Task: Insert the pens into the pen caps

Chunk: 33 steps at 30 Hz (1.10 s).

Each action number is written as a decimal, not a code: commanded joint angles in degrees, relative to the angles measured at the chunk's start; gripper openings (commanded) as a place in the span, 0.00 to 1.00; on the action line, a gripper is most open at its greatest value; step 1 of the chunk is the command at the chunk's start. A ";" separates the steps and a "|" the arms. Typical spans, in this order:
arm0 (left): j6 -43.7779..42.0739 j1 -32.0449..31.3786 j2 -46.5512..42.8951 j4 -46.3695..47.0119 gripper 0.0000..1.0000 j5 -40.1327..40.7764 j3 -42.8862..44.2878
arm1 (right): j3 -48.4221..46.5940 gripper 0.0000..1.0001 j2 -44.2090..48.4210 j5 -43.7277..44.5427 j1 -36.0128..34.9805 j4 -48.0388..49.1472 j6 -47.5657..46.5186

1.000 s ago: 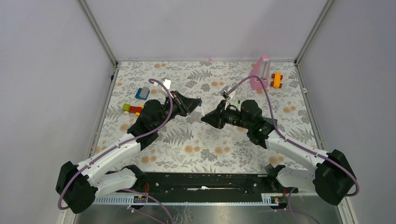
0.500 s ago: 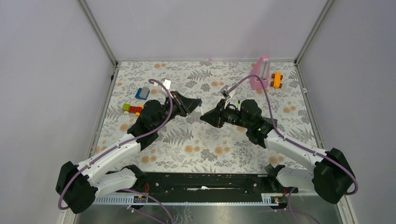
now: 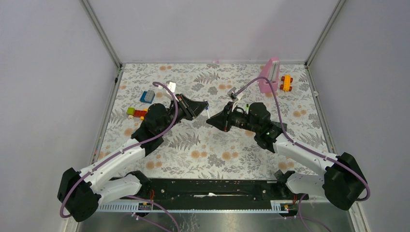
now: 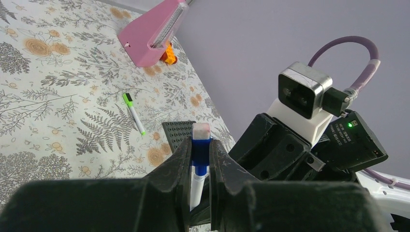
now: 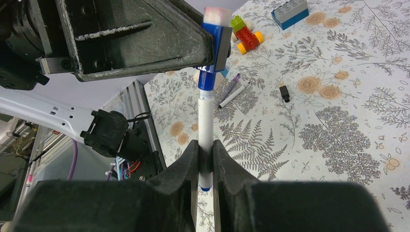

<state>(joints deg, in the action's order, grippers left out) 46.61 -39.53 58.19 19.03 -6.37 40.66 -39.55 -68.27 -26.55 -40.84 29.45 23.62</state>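
**blue cap and pen meeting mid-air, both clamped**

left end effector (image 4: 199, 145) is clamped on the blue cap (image 4: 200, 150). it grips the cap by its sides, so the open mouth points at the other arm.

right end effector (image 5: 206, 147) is clamped on the white barrel of the pen (image 5: 207, 121). the grip is low on the barrel, which leaves most of the length free to reach the cap.

both parts hang off the counter (image 5: 338, 121), between the two arms. my read: that avoids drag on the cloth and lets the axes line up.

in the right wrist view the pen's blue nose sits at or just inside the cap mouth. it doesn't look fully seated, so it likely needs a straight push along the axis. risk is the slim barrel slipping in the pads if the push goes off-axis.

a second pen (image 4: 134, 113) with a green end lies flat on the counter near the pink stand (image 4: 154, 29) and looks capped. a third pen (image 5: 233, 94) lies near the black cap (image 5: 284, 93), not touching it.
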 commanded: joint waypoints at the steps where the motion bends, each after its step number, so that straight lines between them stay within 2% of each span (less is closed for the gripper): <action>1: 0.35 -0.11 -1.74 2.53 0.00 -1.71 -0.71 | -3.21 0.00 0.66 3.08 -0.41 2.91 0.24; 13: 0.51 -0.11 -1.57 0.90 0.00 -3.17 0.02 | -8.27 0.00 0.00 11.40 -0.37 -3.64 -0.91; 23: -1.12 -0.11 -1.52 -4.81 0.00 -1.10 2.88 | -13.88 0.00 -1.41 15.73 -0.34 -8.25 -2.45; 33: -2.42 -0.11 -0.41 -12.07 0.00 0.70 7.53 | -24.68 0.00 -5.25 17.94 -0.33 -14.80 -6.24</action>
<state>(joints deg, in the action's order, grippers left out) 44.56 -38.54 57.54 13.58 -0.93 46.02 -55.75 -72.10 -18.70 -42.48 11.14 20.18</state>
